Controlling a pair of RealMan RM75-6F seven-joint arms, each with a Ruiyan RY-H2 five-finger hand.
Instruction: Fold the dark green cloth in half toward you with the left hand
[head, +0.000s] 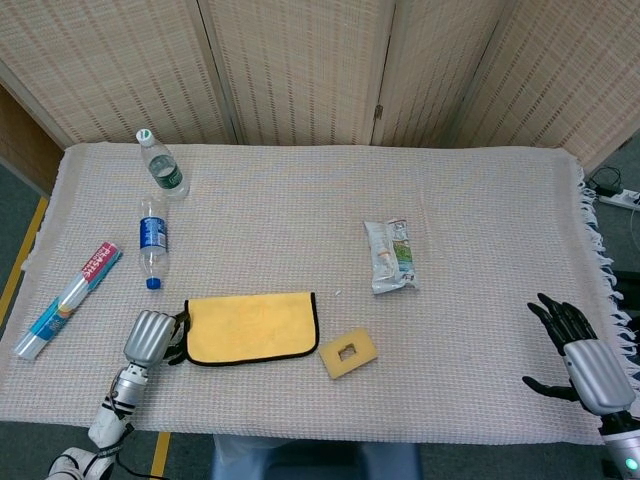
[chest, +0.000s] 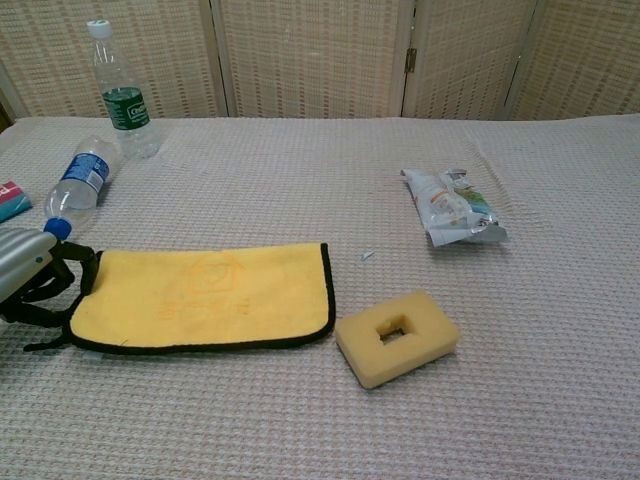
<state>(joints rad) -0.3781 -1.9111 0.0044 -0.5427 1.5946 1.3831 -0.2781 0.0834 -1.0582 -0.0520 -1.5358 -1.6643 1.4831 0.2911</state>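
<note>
Left hand (head: 150, 337) fingers closed on cloth (head: 252, 328) left edge; right hand (head: 585, 362) splayed, empty.

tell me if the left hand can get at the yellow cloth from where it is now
Yes: the left hand sits right at the yellow cloth's left edge, fingers closed on the hem, the cloth's edge between them. The sponge lies off the right side.

Sponge (head: 346, 353), snack packet (head: 391, 256), two bottles (head: 152, 241)

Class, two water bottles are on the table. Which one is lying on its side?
The blue-labelled bottle with the blue cap lies on its side, nearer the left hand. The green-labelled bottle, further back, stands upright with a white cap.
</note>
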